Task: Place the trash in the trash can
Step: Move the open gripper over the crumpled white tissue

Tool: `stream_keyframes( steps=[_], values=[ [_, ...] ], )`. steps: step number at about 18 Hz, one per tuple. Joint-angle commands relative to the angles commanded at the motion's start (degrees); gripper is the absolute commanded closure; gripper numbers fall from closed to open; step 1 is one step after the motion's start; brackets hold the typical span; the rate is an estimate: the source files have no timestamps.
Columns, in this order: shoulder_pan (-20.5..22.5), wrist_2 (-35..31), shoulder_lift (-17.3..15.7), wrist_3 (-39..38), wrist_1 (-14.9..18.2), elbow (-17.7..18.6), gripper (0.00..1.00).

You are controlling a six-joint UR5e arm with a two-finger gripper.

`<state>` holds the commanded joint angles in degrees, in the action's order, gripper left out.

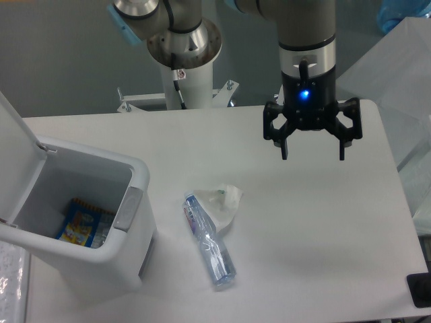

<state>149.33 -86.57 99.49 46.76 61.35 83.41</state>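
Trash lies at about seven o'clock from the wide-spread, empty tool [312, 153]: the wrapper [223, 204] nearer, the bottle [209, 241] running eleven-to-five beside it.

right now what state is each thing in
gripper: open, empty, raised above the table
trash can: lid flipped open, snack packet inside
crushed bottle: lying flat on the table, outside the can
crumpled wrapper: on the table, touching the bottle
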Motion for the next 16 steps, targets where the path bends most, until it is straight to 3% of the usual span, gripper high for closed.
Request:
stream_keyframes(
  steps=[9,13,16],
  values=[
    [-0.6,0.4,0.2,-0.5,-1.0,1.9,0.0],
    [-0.7,0.4,-0.1,-1.2,-8.8,7.5,0.0],
    [-0.7,0.5,-1.1,-3.8,-10.3,11.2,0.0]
  ],
)
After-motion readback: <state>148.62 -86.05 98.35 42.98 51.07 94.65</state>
